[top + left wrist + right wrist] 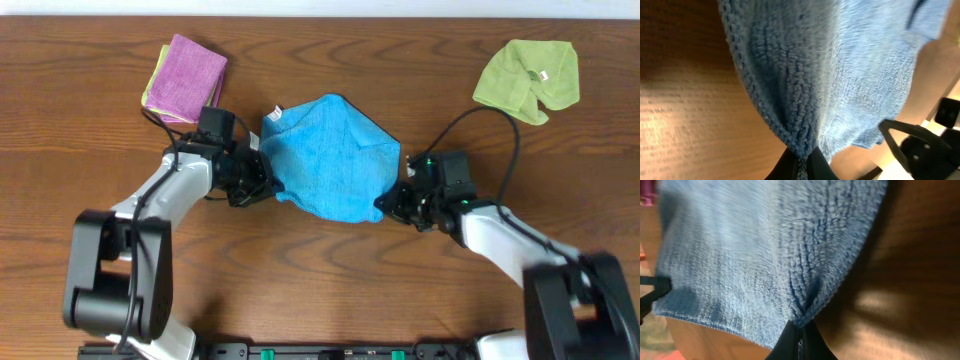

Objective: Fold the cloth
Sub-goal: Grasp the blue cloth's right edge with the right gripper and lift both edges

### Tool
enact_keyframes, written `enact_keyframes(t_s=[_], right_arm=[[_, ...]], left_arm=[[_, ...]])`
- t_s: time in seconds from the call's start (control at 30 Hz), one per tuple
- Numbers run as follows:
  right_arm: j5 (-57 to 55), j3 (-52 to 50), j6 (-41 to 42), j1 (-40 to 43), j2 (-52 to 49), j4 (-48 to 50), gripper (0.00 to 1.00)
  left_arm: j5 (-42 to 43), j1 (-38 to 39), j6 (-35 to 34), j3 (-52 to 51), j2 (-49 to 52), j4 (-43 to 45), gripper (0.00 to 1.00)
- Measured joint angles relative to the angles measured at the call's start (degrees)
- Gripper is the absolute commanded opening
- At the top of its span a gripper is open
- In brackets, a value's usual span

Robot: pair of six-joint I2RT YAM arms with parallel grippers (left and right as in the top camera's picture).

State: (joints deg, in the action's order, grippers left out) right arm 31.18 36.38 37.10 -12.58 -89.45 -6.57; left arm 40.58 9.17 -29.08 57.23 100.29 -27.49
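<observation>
Our left pincer (264,186) was pinched shut on the near left corner of the bright sky-blue, soft microfibre cloth (330,155). Our right pincer (388,206) was clamped in the same way on its near right corner. In each wrist view we saw the dark fingertips closed together with a pucker of blue pile squeezed between them. We judged that both near corners were gripped so that the near edge could be carried as one line towards the far edge, keeping the fold even. The cloth lay in the middle of the brown wooden table (330,290), spanning the gap between the two pincers. From each grip it spread away towards the far side, rising to a blunt point, with its small white tag (276,113) at the far left corner. We could not tell from overhead whether the near edge had left the table. The folded purple cloth (185,78) sat at the far left and the crumpled lime-green cloth (527,78) at the far right. Both were apart from the blue one and, in our judgement, out of the fold's way.
</observation>
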Motion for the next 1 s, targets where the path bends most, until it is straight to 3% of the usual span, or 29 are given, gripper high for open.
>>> enact_keyframes(t_s=[0.27,0.43,0.7,1.0], right_arm=[[-1.25,6.12,-1.81,0.68,18.40,-7.06,0.01],[-4.35,12.74,-3.91,0.68,21.84,-8.24,0.01],[-8.13,19.02,-7.78,0.81,13.05,-7.37,0.01],[-10.19,32.70,-11.65,2.91,-0.22,-6.23,0.01]], left_arm=[[0.35,0.04,0.48,1.79,-13.14,-1.70,0.06],[-1.25,0.07,-0.66,4.24,-18.23,-1.36,0.06],[-3.96,0.17,-3.54,5.31,-17.09,9.18,0.06],[-5.27,0.33,-9.14,6.14,-9.75,23.96,0.06]])
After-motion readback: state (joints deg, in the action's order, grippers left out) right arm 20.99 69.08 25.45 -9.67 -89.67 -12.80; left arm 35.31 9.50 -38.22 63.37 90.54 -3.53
